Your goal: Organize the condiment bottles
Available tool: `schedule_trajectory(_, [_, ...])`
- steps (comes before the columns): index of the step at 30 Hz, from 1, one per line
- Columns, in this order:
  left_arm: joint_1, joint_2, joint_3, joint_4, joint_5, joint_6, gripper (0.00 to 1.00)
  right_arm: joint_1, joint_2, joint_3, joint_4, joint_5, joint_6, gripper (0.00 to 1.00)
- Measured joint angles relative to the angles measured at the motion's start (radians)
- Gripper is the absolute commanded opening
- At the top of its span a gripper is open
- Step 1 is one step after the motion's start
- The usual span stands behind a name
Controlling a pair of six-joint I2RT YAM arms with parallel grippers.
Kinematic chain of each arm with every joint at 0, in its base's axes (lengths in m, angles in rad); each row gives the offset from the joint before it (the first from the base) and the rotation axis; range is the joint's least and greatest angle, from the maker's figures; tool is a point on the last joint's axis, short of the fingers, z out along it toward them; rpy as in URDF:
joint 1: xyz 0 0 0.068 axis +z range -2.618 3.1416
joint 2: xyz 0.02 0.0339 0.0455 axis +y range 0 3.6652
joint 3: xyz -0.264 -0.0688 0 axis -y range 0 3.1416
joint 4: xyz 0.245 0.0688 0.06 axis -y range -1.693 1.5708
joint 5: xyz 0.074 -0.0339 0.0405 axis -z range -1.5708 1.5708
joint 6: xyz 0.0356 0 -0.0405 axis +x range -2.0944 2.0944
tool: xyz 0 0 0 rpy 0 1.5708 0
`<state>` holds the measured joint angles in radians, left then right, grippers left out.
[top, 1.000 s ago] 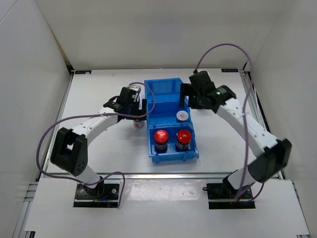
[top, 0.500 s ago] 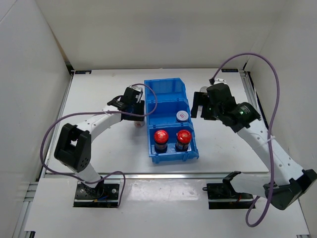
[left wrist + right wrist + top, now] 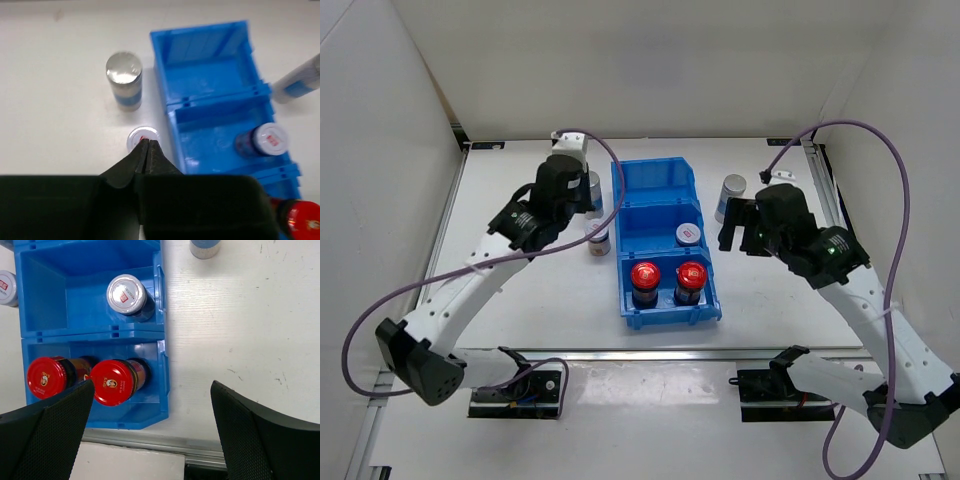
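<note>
Left gripper (image 3: 148,145) is pinched shut on nothing, up above a short white-lid bottle (image 3: 137,139) standing just left of the blue bin (image 3: 655,188), with a grey-capped bottle (image 3: 124,80) behind it. In the bin: a second white-lid bottle (image 3: 688,234) in the middle section, two red-capped bottles (image 3: 645,275) (image 3: 691,275) in the near one. The other grey-capped bottle (image 3: 730,190) stands on the table to the right of the bin, and the right gripper (image 3: 152,385) is spread wide, empty

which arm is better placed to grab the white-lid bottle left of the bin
Left: the left gripper, shut, hangs right above the white-lid bottle; the right gripper is open, across the blue bin.
</note>
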<state>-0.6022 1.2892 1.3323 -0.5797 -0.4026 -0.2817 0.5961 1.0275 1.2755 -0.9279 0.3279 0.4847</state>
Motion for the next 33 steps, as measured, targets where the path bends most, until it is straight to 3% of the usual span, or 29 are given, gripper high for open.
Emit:
schedule_trajectory(2, [-0.023,-0.014,0.034,0.010,-0.010,0.006,0.50,0.000,-0.008,-0.002,-0.006,0.003,-0.002,1.00])
schedule_trajectory(3, [-0.030,-0.010,0.044,0.014,-0.009,0.003,0.77,0.000,-0.010,-0.002,-0.011,0.003,-0.002,1.00])
schedule_trajectory(5, [-0.027,0.025,0.048,0.020,0.002,-0.015,0.84,0.000,-0.010,-0.002,-0.013,0.005,-0.005,1.00])
schedule_trajectory(13, [0.047,0.258,-0.005,-0.012,0.064,-0.113,0.88,0.000,-0.041,-0.014,-0.029,0.011,-0.017,1.00])
schedule_trajectory(28, [0.134,0.397,-0.028,0.013,0.143,-0.176,0.88,0.000,-0.110,-0.048,-0.088,0.022,-0.026,1.00])
schedule_trajectory(33, [0.134,0.436,-0.044,0.018,0.181,-0.185,0.79,0.000,-0.123,-0.048,-0.095,0.029,-0.026,1.00])
